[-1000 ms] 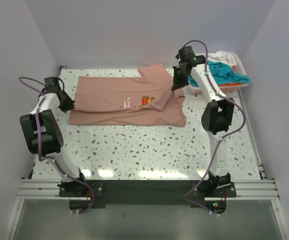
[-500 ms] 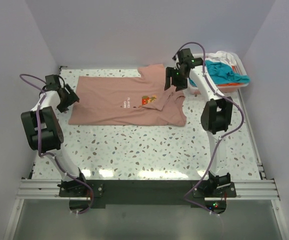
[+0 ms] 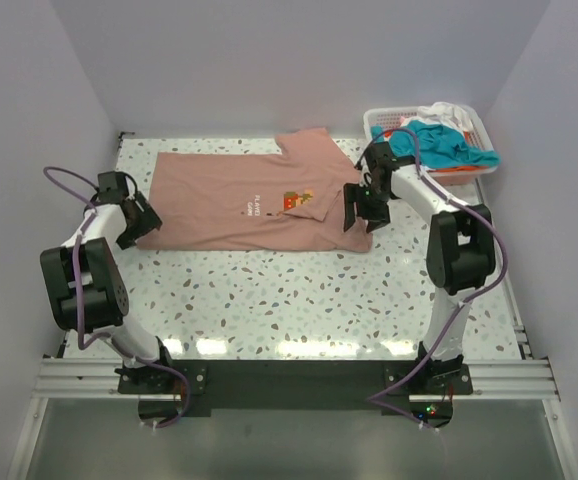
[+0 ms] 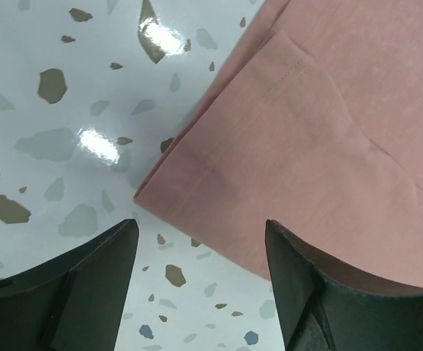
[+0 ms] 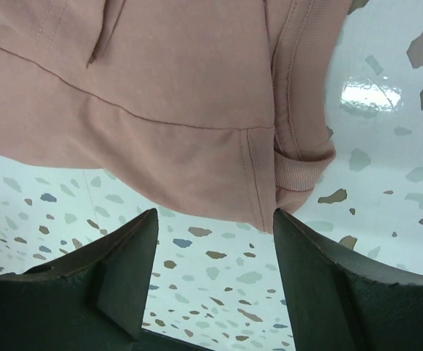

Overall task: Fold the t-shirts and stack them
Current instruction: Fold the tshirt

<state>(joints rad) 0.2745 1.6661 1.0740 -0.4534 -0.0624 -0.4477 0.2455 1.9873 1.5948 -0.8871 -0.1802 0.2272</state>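
A dusty pink t-shirt (image 3: 249, 200) with small white chest lettering lies folded lengthwise on the speckled table. My left gripper (image 3: 139, 222) hovers open at its near left corner. In the left wrist view the hemmed corner (image 4: 299, 146) lies just ahead of the open left gripper (image 4: 200, 234), with nothing between the fingers. My right gripper (image 3: 357, 212) is open over the shirt's near right corner. The right wrist view shows the pink cloth (image 5: 160, 95) and its ribbed collar (image 5: 299, 175) just beyond the empty right gripper (image 5: 215, 219). Teal, white and orange t-shirts (image 3: 439, 140) are piled in the basket.
A white lattice basket (image 3: 377, 120) stands at the far right corner, close behind the right arm. Walls enclose the table at the left, back and right. Bare speckled tabletop (image 3: 289, 300) stretches between the shirt and the arm bases.
Both grippers have opened and let go of the pink shirt. The right arm swung from the collar area toward the near right corner; the left gripper shifted slightly toward the near left corner.
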